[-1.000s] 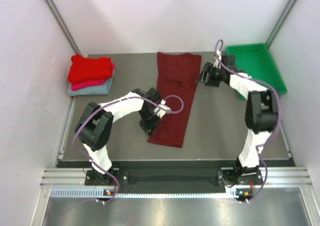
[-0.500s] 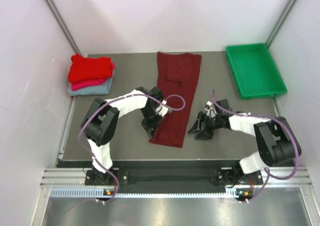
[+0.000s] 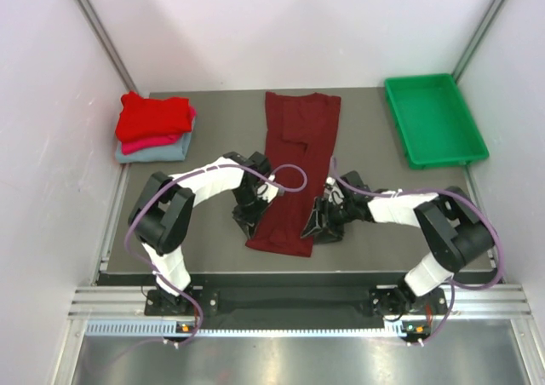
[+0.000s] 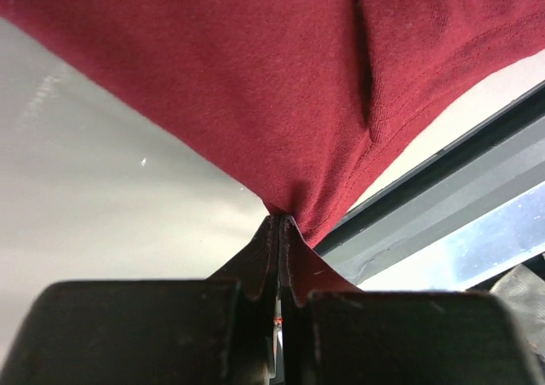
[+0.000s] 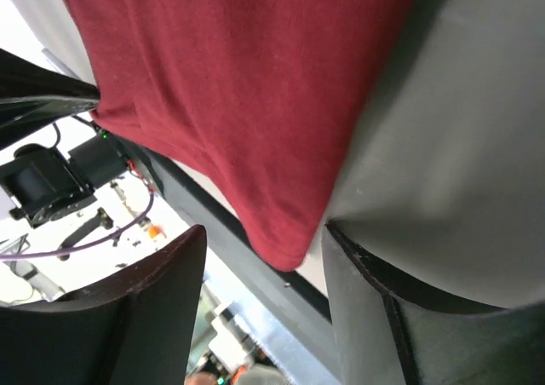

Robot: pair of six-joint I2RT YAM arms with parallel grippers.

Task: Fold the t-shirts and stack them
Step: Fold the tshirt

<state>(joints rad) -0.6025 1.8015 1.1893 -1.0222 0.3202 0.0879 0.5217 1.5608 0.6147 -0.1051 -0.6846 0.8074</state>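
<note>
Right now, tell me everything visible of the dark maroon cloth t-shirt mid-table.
The dark maroon cloth t-shirt looks like soft knit, folded lengthwise into a long strip, lying on the grey table with its stitched hem end near. The left gripper is shut on its near-left corner; the right gripper straddles the near-right corner, jaws open.

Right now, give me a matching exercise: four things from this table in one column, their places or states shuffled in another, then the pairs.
1. dark maroon cloth t-shirt
2. green plastic tray
3. bright red folded t-shirt
4. left gripper

A. far right
B. shut on the maroon shirt's corner
C. far left, folded
D. centre, laid out lengthwise

Pairs: 1-D, 2-A, 3-C, 4-B
</note>
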